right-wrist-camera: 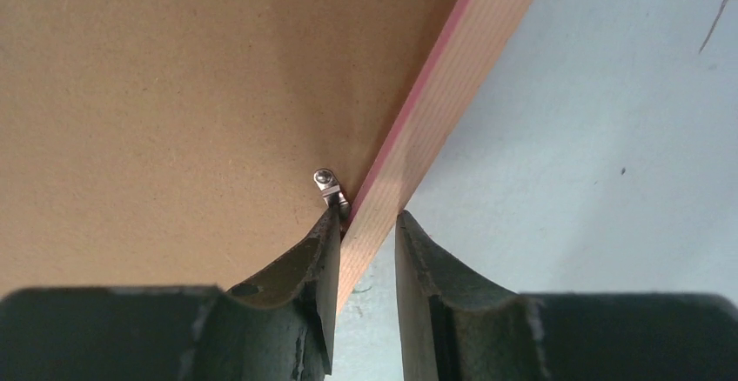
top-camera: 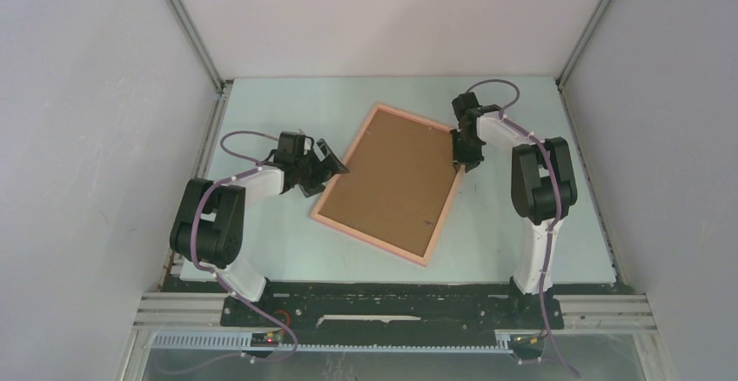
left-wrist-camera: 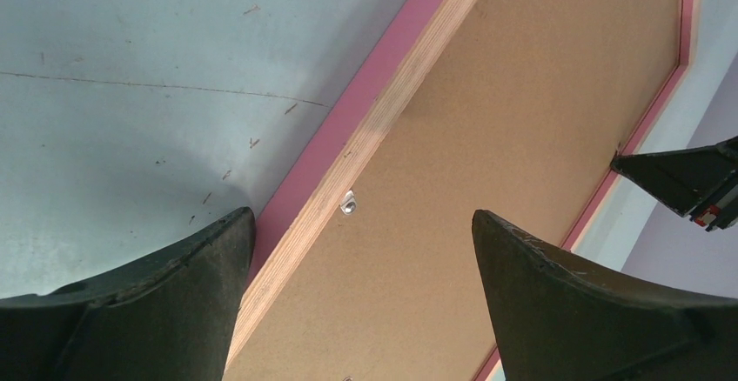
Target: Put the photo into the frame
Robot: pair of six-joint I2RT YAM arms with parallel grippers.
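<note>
While the frame [top-camera: 372, 239] lies back-up near the middle of the pale blue-green surface [top-camera: 522, 190], both arms sit at its long sides, left arm at the left side, right arm at the right. Frame is rotated, its far end leaning to the right. Salmon-pink border all round, brown backing board [top-camera: 392, 181] filling the inside and facing up.

Left tool [left-wrist-camera: 361, 214]: wide open, holding nothing. Left wrist view looks down at a slant between its fingers onto the frame's left rail; pink outer face and pale layered wood edge run diagonally through the gap. Small metal tab [left-wrist-camera: 348, 203] sits on the board right at that rail. One finger is over the bare surface, the other over the board. Cannot tell if either fingertip touches anything.

Right tool [right-wrist-camera: 367, 213]: nearly closed, fingers straddling the right rail, inner finger on the board side, outer finger on the surface side. Both pads look pressed against the rail, so it has hold of the frame edge. Inner fingertip is right up against another metal tab [right-wrist-camera: 326, 181] screwed at the board's edge. Cannot tell if the rail is lifted off the surface.
</note>
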